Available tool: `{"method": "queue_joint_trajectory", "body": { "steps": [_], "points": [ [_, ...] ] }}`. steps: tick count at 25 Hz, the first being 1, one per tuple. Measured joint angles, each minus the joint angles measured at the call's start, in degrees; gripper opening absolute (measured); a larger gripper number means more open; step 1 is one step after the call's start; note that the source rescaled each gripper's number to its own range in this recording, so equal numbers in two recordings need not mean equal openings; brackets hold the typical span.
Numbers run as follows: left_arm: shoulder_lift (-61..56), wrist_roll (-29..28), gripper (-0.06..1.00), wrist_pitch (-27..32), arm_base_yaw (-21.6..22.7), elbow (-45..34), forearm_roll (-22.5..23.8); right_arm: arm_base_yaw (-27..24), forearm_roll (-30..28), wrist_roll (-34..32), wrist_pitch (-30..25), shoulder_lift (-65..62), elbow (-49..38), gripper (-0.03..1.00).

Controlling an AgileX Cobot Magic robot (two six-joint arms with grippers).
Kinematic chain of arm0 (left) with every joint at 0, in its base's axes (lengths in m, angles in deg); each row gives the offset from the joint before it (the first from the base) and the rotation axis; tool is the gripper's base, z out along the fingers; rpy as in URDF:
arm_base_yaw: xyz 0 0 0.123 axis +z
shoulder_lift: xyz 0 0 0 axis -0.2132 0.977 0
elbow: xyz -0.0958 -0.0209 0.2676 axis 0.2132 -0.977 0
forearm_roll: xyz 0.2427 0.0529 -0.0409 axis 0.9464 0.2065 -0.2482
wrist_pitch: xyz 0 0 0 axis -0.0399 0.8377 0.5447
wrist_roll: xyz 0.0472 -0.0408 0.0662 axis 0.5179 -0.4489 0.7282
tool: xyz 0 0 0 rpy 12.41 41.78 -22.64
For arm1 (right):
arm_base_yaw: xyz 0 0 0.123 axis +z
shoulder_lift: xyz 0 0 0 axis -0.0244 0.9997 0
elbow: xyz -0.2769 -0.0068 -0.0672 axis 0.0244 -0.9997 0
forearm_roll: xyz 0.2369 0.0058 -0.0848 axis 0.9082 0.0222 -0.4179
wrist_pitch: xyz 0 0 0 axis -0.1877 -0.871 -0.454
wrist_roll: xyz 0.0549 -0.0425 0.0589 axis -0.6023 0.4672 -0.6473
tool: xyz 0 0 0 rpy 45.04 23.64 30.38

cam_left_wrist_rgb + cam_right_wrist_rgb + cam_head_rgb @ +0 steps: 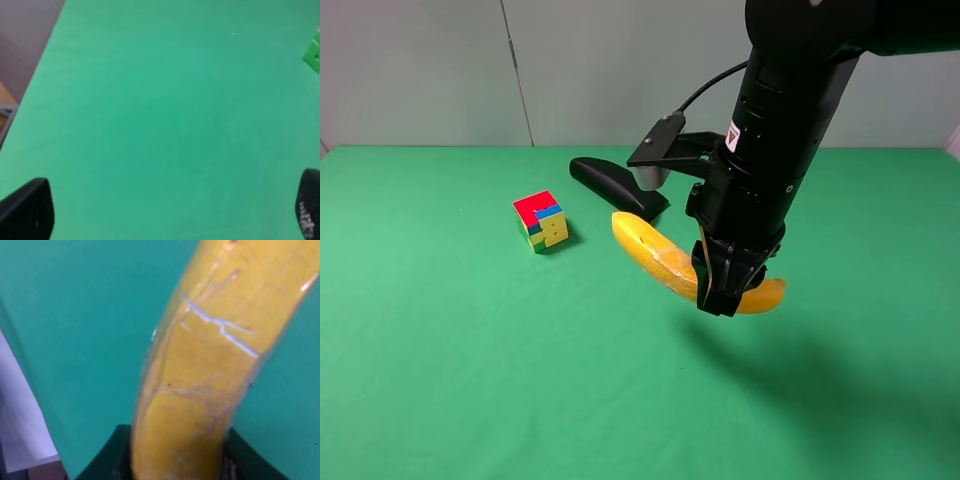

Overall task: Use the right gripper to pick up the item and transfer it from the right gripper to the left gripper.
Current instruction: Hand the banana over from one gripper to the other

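Observation:
The item, a curved yellow banana [650,250] with a paler wrapped band, hangs above the green table. My right gripper [725,292] is shut on it near one end, and the banana's longer part sticks out to the left. The right wrist view shows the banana [210,365] close up, rising out from between the black fingers [107,462]. My left gripper [169,207] is outside the exterior view. In its wrist view its two black fingertips [27,207] stand far apart, open, with only green cloth between them.
A multicoloured puzzle cube [541,221] sits on the cloth left of the banana, and its green corner [314,50] shows in the left wrist view. A long black case [618,186] lies behind the banana. The table's back edge [35,85] borders a pale grey wall.

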Motion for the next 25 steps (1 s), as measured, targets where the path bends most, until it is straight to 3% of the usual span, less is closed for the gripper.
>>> {"method": "queue_joint_trajectory", "body": {
  "steps": [5,10,20,25],
  "points": [
    [7.0,1.2,0.9,-0.1,0.0,3.0,-7.0,0.0,0.0,1.9,0.0,0.0,0.0,0.01],
    [19.5,6.0,0.9,-1.6,0.0,6.5,-15.8,0.0,0.0,6.4,0.0,0.0,0.0,0.01],
    [40.6,25.7,0.88,-10.0,0.0,7.4,-46.9,0.0,0.0,11.9,1.8,0.0,0.0,0.01],
    [48.1,34.6,0.88,-12.4,0.0,7.4,-56.3,0.0,0.0,11.9,2.1,0.0,0.0,0.01]
  ]
}}
